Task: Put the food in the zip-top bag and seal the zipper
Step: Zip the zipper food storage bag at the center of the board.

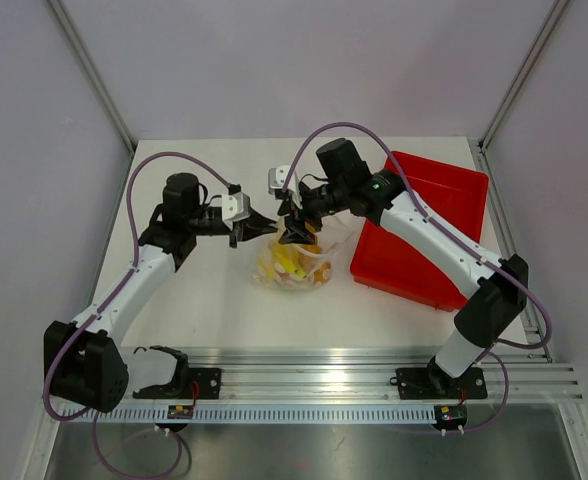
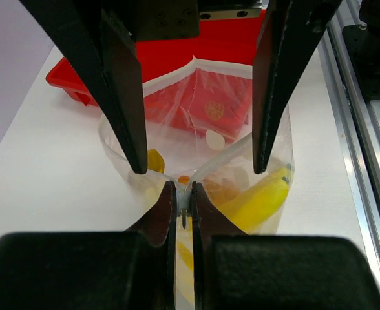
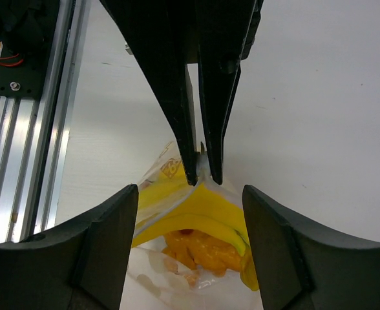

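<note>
The zip-top bag (image 1: 290, 264) lies mid-table with the food inside: a yellow banana (image 2: 262, 200) and orange knobbly pieces (image 3: 203, 248). My left gripper (image 2: 184, 196) is shut on one end of the bag's mouth edge, where the zipper strip (image 2: 223, 154) runs; it also shows in the top view (image 1: 265, 226). My right gripper (image 3: 189, 191) is open, its fingers (image 2: 124, 97) standing on either side of the mouth just beyond the left gripper's pinch; it also shows in the top view (image 1: 296, 235). The mouth gapes between them. The banana (image 3: 206, 210) sits just under the edge.
The red tray (image 1: 424, 228) stands right of the bag, close behind it in the left wrist view (image 2: 177, 55). An aluminium rail (image 1: 374, 375) runs along the table's near edge. Grey walls enclose the back and sides.
</note>
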### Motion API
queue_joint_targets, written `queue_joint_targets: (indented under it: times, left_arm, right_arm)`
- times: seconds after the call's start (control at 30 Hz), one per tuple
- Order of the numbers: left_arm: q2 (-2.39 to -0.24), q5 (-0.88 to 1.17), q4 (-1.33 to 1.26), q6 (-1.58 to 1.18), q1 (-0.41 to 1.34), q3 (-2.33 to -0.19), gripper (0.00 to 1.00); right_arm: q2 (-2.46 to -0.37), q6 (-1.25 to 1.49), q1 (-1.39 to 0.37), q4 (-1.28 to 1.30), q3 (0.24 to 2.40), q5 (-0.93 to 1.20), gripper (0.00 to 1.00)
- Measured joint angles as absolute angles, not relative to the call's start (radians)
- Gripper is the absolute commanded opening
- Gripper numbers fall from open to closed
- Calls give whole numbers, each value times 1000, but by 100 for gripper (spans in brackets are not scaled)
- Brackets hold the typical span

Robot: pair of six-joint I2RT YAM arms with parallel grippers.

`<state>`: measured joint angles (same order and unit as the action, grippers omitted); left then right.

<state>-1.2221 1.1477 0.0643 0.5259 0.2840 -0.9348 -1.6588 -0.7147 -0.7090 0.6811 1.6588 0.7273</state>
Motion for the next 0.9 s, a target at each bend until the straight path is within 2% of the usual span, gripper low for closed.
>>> queue_joint_targets:
  times: [0.2, 0.33, 0.53, 0.6, 0.63, 0.7, 0.8, 0.83, 0.9]
  left_arm:
    - [-1222, 1147, 88, 541, 284, -935, 0]
    - [-1222, 1148, 106, 550, 282, -935, 0]
    - [-1218, 1147, 120, 553, 282, -935, 0]
    - [-1216, 1147, 124, 553, 281, -935, 0]
    - [-1215, 1147, 126, 553, 281, -935, 0]
    - [-1212, 1146, 128, 554, 280, -935, 0]
    - [-1212, 1144, 130, 554, 280, -935, 0]
    - [-1212, 1144, 131, 554, 280, -935, 0]
    - [-1212, 1142, 133, 554, 280, -935, 0]
  right_arm:
    - [-1674, -665, -709, 640, 1658, 708, 68]
    - [-1674, -631, -709, 603, 1644, 689, 60]
    - [-1674, -610, -710, 594, 1618, 671, 58]
    - [-1674, -606, -710, 594, 1617, 670, 53]
    - [-1674, -605, -710, 595, 1617, 670, 47]
    - [-1674, -601, -710, 595, 1617, 670, 42]
    - [-1674, -595, -712, 596, 1615, 670, 30]
    - [-1674, -594, -712, 596, 1614, 670, 21]
    - [-1673, -588, -714, 596, 1609, 670, 11]
